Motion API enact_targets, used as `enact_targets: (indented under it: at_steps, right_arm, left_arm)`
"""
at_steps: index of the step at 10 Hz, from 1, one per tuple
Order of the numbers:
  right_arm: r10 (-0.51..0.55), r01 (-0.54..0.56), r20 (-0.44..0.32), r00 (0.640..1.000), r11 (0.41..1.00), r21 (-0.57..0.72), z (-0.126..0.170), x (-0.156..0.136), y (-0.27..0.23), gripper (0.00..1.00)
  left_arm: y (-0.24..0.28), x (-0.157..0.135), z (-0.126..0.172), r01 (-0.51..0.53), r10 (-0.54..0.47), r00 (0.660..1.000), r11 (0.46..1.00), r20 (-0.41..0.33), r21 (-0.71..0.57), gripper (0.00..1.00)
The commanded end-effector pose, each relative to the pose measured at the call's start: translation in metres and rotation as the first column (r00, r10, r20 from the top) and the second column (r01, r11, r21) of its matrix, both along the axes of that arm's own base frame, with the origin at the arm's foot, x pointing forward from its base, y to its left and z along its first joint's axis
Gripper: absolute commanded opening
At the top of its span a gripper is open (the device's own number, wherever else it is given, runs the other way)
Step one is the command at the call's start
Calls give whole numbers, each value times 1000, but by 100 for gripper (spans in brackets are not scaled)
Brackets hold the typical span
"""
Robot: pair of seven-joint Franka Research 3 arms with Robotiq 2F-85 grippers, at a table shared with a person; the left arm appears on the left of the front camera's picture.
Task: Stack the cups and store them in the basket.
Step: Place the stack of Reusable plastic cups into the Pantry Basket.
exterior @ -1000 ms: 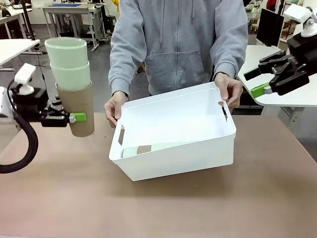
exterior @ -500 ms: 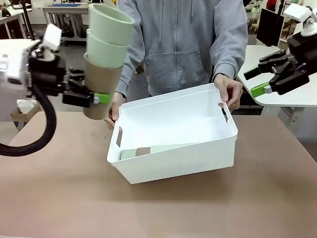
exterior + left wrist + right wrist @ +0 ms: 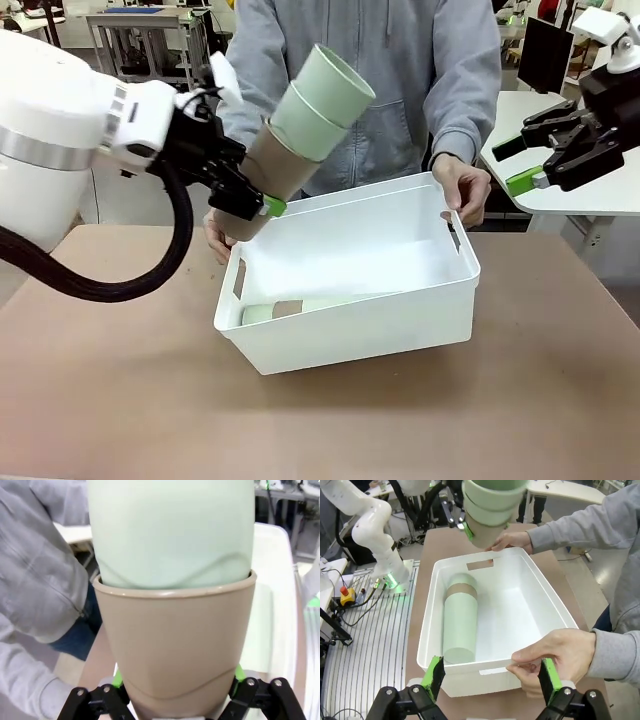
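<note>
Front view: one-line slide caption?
Left end effector tips a stack of cups toward the white basket a person steadies; right end effector waits open.

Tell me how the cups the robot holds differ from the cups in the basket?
The held stack is tilted in the air, gripped by the left hand; the stored stack lies flat in the white basket, untouched. The held stack's open end shows; the stored one's doesn't. The held stack nests mint-green cups in a tan one; the stored one has a tan cup between mint-green ones.
</note>
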State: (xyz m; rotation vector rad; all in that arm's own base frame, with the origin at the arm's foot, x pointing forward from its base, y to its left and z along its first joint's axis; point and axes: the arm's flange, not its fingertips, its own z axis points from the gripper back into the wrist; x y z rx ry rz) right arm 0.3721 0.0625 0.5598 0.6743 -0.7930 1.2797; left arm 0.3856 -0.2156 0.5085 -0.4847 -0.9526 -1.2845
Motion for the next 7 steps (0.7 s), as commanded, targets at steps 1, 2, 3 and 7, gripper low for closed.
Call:
enact_targets:
  at_steps: [1,2,3,7]
  right_arm:
    - [-10,11,-18,1000,1000,24,4,1,3,100]
    - [-10,11,-18,1000,1000,24,4,1,3,100]
    - [-10,11,-18,1000,1000,24,4,1,3,100]
    - [-10,11,-18,1000,1000,24,4,1,3,100]
  left_arm:
    - [-23,17,0,-20,21,1000,998,-23,68,85]
    - [-34,24,-9,-33,36,999,994,-27,100,85]
    - [-43,30,-19,-38,44,998,992,-40,124,85]
    - [-74,52,-55,-43,63,994,976,-89,214,85]
